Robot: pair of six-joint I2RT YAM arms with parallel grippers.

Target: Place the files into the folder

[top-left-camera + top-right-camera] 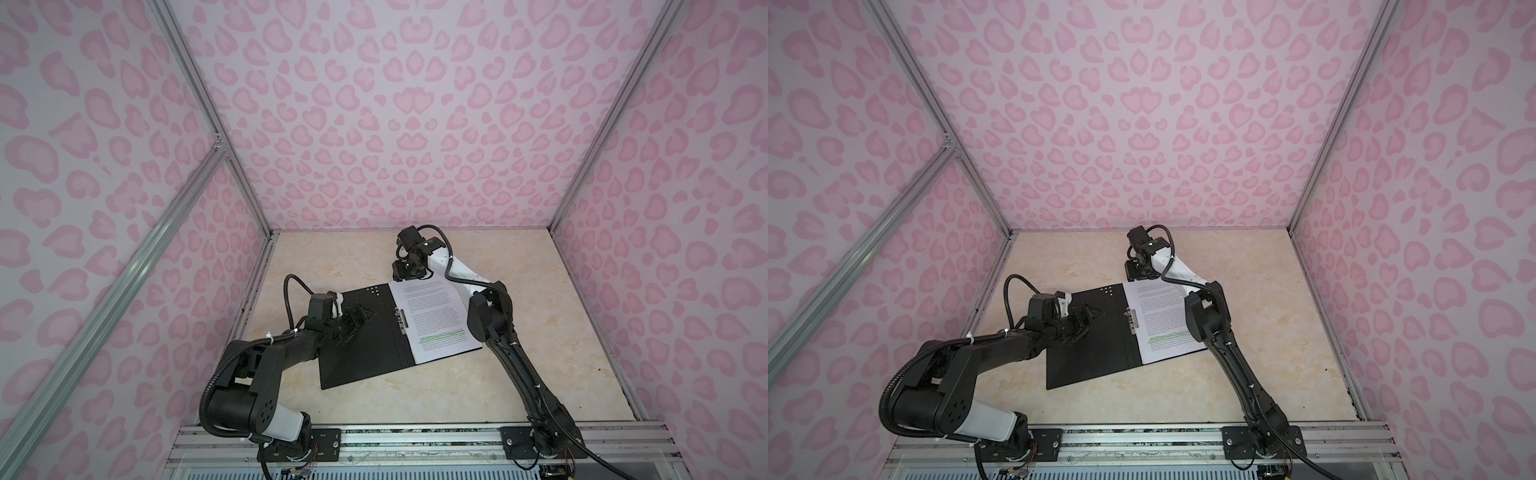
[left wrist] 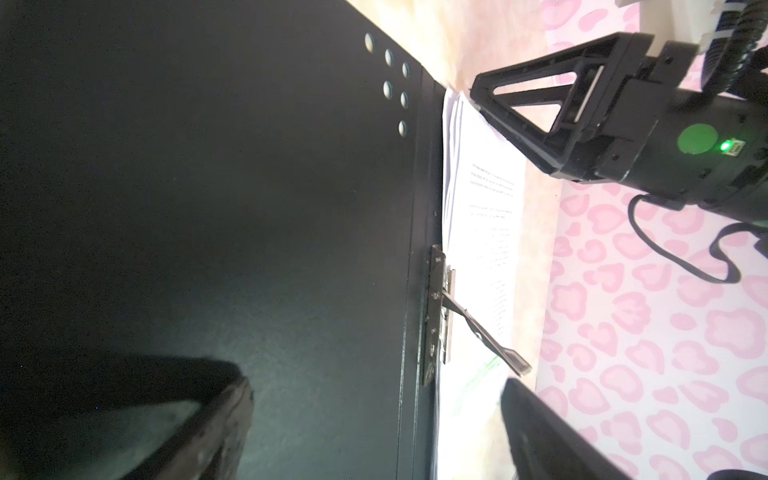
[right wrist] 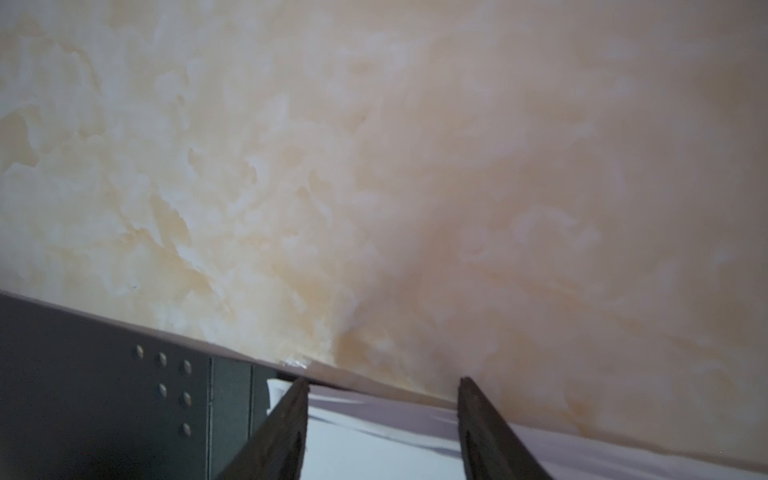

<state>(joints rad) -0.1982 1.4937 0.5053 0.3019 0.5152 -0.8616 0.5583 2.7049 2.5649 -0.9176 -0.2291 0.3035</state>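
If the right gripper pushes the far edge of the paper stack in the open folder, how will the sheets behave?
The files are loose sheets, their edges fanned in the left wrist view, so they probably buckle or slide apart. The clip lever stands raised, so likely nothing pins them.

walls: pink leopard-spot print on pale lilac; back wall (image 1: 395, 124) at 12 o'clock, side walls (image 1: 62, 208) at 9 and 3
frame: aluminium posts (image 1: 198, 95) in the corners (diagonal brace (image 1: 124, 278) at 9)
floor: beige marble-look tabletop (image 1: 582, 332)
base rail (image 1: 415, 436): aluminium, at 6
light: soft, even
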